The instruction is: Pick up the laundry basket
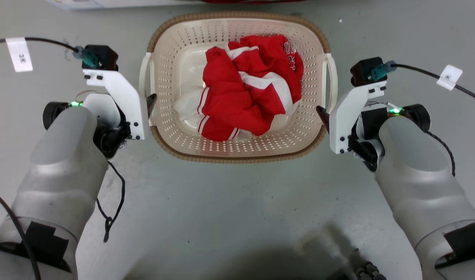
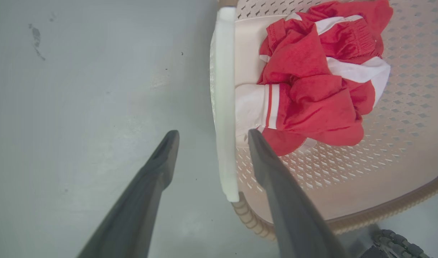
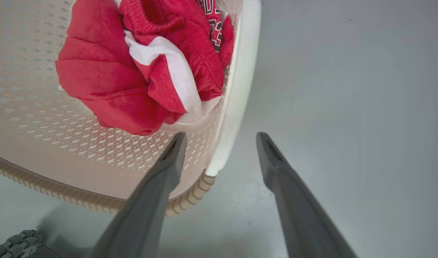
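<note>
1. Head view had the laundry basket (image 1: 237, 155) sitting on the grey floor (image 1: 221, 214), dead centre in front of the robot, with a bundle of red-and-white clothes (image 1: 249, 89) inside. Its long axis ran left to right across the robot. That put the two white handles on the short ends, one facing each arm.
2. The left gripper (image 1: 150, 102) was right up against the left handle (image 1: 145, 74), at the end nearer the robot. The right gripper (image 1: 322, 113) was doing the mirror thing at the right handle (image 1: 332, 77). Neither arm looked meaningfully nearer than the other, so pretty much symmetric.
3. Left wrist view made it clearer. The left gripper (image 2: 212, 133) was spread wide, with the left handle (image 2: 224, 89) running straight up between its two fingers. One finger was on the floor side and the other on the basket side, over the perforated wall. There was daylight on both sides of the bar, so nothing was pinched.
4. Right wrist view was the same story. The right gripper (image 3: 221, 136) was parted and released, and the near end of the right handle (image 3: 240, 89) lay in the gap with one finger inside the rim and one outside.
5. My read is that everything hinged on each bar already lying between the fingers. The next bit would just be squeezing both sides and lifting evenly. If one side bit first or rose faster, I'd expect the basket to tip along that long axis and the clothes to slide.
</note>
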`<state>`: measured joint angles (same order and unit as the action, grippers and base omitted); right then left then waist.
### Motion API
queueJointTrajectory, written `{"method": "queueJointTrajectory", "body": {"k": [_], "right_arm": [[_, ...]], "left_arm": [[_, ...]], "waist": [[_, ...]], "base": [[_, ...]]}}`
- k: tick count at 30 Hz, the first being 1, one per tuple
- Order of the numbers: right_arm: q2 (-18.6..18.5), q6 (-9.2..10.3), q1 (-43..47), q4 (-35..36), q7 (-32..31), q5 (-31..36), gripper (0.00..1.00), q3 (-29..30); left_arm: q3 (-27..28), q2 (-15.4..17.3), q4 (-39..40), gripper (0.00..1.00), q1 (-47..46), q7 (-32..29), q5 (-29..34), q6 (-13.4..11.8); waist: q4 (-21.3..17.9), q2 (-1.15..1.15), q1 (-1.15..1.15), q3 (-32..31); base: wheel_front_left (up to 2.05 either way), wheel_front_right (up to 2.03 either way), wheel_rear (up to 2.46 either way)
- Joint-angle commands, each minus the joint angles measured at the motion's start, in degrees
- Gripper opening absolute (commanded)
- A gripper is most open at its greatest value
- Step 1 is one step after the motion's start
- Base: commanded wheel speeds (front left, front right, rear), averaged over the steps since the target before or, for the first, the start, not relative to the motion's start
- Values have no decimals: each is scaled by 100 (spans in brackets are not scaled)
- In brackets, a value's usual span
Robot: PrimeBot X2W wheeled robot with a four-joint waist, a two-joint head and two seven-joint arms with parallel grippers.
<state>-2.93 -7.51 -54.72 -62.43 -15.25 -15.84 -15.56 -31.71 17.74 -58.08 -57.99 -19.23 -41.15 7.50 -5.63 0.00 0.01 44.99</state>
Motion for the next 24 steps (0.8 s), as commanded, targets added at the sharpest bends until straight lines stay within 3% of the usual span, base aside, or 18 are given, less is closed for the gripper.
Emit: {"method": "queueJointTrajectory", "body": {"k": [1, 14, 15, 16, 17, 18, 19, 24], "right_arm": [[10, 4, -156, -150, 19, -102, 100, -73], [7, 4, -669, -658, 279, -653, 100, -589], [8, 4, -693, -682, 349, -692, 92, -610], [10, 4, -721, -711, 409, -706, 73, -622], [10, 4, -748, -753, 465, -733, 40, -629], [9, 4, -761, -781, 508, -749, 26, -643], [10, 4, -781, -810, 540, -764, 0, -652], [15, 1, -831, -915, 584, -896, 0, -757]], "left_arm": [[-94, 40, -47, 100, -121, 10, -48, -4], [-648, 10, -289, 100, -587, 116, -508, -4], [-683, 2, -310, 71, -605, 122, -543, -4], [-714, -14, -324, 47, -616, 133, -592, -4], [-748, -30, -339, 29, -628, 142, -625, -4], [-787, -43, -342, 0, -640, 130, -662, -4], [-814, -66, -330, 0, -643, 85, -736, -4], [-1002, -23, -313, 0, -695, 63, -937, -7]], "waist": [[20, 0, -1, 123], [60, 0, -1, 506], [64, 0, -1, 517], [67, 0, -1, 526], [70, 0, -1, 530], [74, 0, -1, 534], [78, 0, -1, 539], [101, 0, -1, 554]], "base": [[0, 0, 0], [0, 0, 0], [0, 0, 0], [0, 0, 0], [0, 0, 0], [0, 0, 0], [0, 0, 0], [0, 0, 0]]}}
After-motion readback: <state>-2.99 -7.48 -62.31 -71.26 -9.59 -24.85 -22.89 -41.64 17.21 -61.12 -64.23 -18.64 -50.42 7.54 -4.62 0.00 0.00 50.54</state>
